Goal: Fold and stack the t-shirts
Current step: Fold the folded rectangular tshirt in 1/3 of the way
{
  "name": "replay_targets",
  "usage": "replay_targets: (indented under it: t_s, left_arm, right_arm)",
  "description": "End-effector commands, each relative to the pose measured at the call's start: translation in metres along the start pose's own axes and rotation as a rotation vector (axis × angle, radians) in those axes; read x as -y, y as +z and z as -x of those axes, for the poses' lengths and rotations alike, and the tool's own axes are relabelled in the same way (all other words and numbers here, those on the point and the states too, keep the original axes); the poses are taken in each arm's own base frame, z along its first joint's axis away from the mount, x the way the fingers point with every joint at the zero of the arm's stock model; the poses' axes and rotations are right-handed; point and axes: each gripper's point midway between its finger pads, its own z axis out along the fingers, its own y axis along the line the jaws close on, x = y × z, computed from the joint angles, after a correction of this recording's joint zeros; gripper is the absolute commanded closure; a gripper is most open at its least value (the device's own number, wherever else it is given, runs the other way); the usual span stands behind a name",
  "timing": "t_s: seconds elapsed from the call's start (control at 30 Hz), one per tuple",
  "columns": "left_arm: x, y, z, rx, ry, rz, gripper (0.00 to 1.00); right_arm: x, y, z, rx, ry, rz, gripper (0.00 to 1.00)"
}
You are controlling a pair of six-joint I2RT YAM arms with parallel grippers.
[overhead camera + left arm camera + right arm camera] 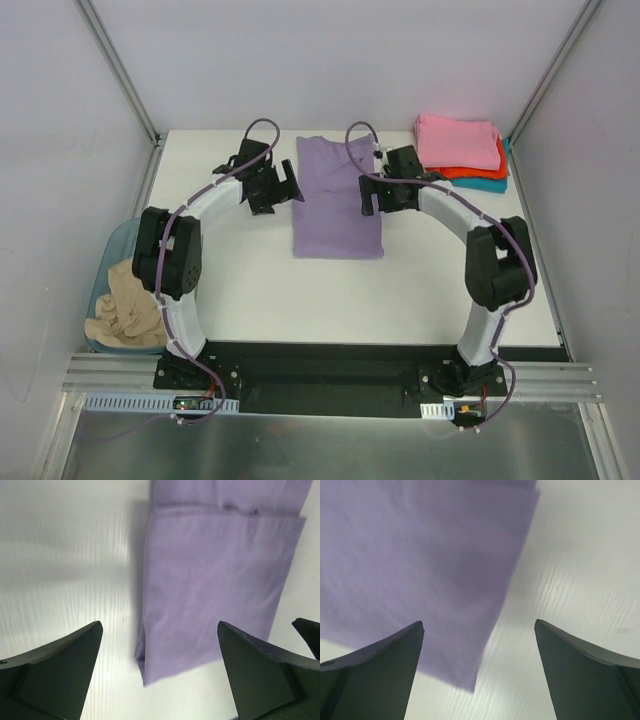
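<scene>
Tabletop, white and ribbed, carries the lavender t-shirt at its far middle, folded flat into a long, smooth rectangle. At the far right corner a pink t-shirt tops an orange-red t-shirt and a teal t-shirt. A tan t-shirt lies crumpled in the bin on the left. The left pincer straddles the lavender shirt's left edge and the right pincer its right edge, both spread wide, gripping nothing.
</scene>
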Motion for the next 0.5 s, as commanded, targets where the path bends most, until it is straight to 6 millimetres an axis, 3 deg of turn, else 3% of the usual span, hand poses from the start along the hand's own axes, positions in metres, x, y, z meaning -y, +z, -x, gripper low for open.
replay_targets:
  t_s: [0.0,0.03,0.17,0.23,0.33,0.4,0.47]
  left_arm:
    - [0.008,-0.040,-0.045,-0.064,-0.015,-0.089,0.01]
    - [0.007,-0.042,-0.055,-0.080,-0.024,-0.095,0.01]
    - [0.002,-0.049,-0.091,-0.129,-0.058,-0.131,0.04]
    - [-0.007,-0.045,-0.111,-0.167,-0.091,-0.126,0.10]
    - [-0.010,-0.038,-0.121,-0.190,-0.123,-0.137,0.22]
    - [-0.009,-0.030,-0.123,-0.205,-0.133,-0.144,0.24]
    - [-0.012,-0.020,-0.125,-0.221,-0.141,-0.129,0.33]
  right_arm:
    - [-0.014,-0.044,-0.020,0.032,0.080,0.043,0.03]
    - [-0.014,-0.049,-0.039,0.007,0.098,0.043,0.03]
    - [-0.022,-0.058,-0.075,-0.052,0.170,0.098,0.03]
    - [-0.025,-0.059,-0.090,-0.074,0.216,0.113,0.03]
    - [-0.026,-0.054,-0.099,-0.093,0.262,0.128,0.03]
    - [-0.024,-0.045,-0.107,-0.130,0.297,0.131,0.01]
    - [-0.025,-0.039,-0.106,-0.141,0.329,0.159,0.08]
